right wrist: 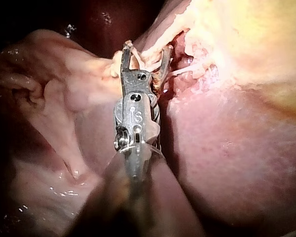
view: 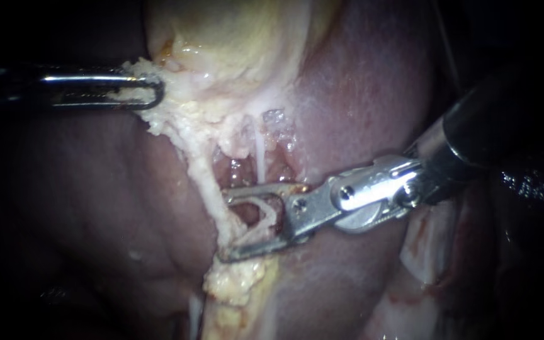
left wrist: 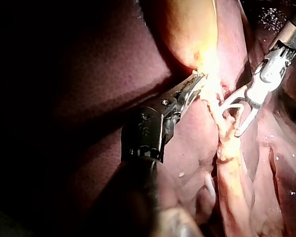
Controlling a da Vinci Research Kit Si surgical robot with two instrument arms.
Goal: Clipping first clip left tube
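The left instrument (view: 152, 93) is gripping the gallbladder (view: 234, 44) at its edge, liver (view: 360, 94) lying behind. Below, the clip (view: 271, 214) in the right instrument's (view: 225, 226) jaws is straddling the left tube (view: 204, 173).

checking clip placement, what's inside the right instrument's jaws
A white clip, legs spread, is held between the right instrument's jaws, and the pale tube crosses between them near their tips. The lower jaw covers part of the tube; what lies behind it is hidden.

**Surface Finish Findings**

Right instrument (view: 225, 225): bright polished metal, glossy. Left instrument (view: 157, 93): duller metal, toothed jaws. Clip (view: 264, 217): white, smooth, plastic-looking. Liver (view: 96, 208): smooth, wet, glossy. Gallbladder (view: 240, 38): glossy, with a rough, crumbly edge.
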